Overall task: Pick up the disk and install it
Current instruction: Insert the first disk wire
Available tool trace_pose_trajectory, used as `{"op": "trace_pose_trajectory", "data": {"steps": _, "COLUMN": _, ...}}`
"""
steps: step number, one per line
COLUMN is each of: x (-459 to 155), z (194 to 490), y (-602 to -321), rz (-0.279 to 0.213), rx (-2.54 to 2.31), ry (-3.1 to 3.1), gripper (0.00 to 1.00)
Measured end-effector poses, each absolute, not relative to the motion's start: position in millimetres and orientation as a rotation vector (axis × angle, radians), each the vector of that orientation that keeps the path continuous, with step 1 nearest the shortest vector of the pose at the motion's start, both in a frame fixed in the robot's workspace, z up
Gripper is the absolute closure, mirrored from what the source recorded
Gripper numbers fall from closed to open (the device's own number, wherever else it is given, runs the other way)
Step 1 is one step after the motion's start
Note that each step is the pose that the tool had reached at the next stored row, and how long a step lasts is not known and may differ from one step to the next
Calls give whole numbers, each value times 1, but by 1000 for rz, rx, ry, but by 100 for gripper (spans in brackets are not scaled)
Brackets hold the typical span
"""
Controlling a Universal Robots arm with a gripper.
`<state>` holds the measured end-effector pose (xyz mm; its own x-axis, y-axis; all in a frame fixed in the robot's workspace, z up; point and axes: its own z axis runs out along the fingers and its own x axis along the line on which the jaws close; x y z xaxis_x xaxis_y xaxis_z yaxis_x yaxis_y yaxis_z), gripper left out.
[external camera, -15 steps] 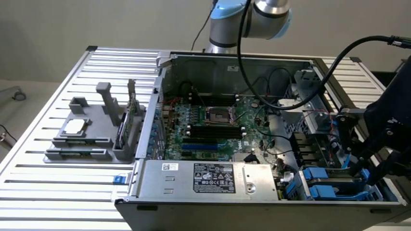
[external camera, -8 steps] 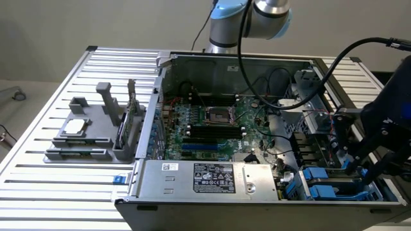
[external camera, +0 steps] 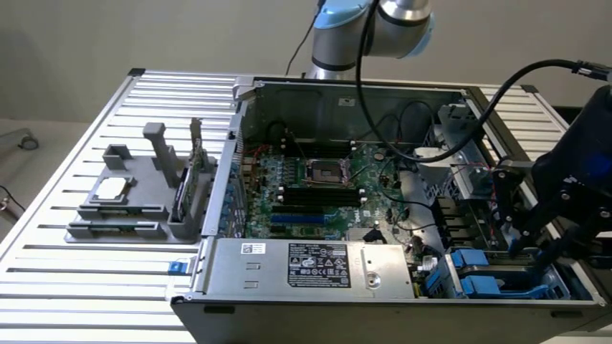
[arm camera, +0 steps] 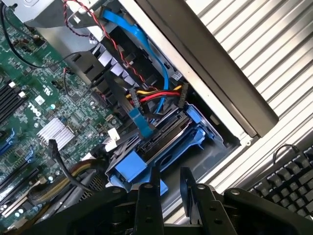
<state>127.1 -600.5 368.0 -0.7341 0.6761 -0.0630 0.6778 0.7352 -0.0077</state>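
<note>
The disk [arm camera: 164,133] lies in the drive bay at the corner of the open computer case, its dark edge showing between the arms of its blue carrier frame [arm camera: 131,165]. In the exterior view the blue carrier [external camera: 475,276] sits at the case's near corner on the exterior view's right. My gripper [arm camera: 168,191] hovers just outside the bay, in line with the carrier's end. Its two dark fingers [arm camera: 148,198] stand apart, with nothing between them. In the exterior view my gripper [external camera: 531,247] hangs directly above the bay.
A blue data cable [arm camera: 142,122] and red-yellow power wires [arm camera: 156,94] run to the bay. The motherboard [external camera: 316,186] fills the case; a grey power-supply box [external camera: 306,266] sits at its front. A grey fixture [external camera: 134,204] stands on the slatted table. A keyboard [arm camera: 288,181] lies beyond the table edge.
</note>
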Motion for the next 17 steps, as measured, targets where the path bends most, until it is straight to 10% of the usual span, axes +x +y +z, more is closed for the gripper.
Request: {"op": "trace_pose_trajectory", "data": {"steps": 17, "x": 159, "z": 360, "y": -589, "rz": -34, "rx": 1139, "ry": 2915, "gripper": 69}}
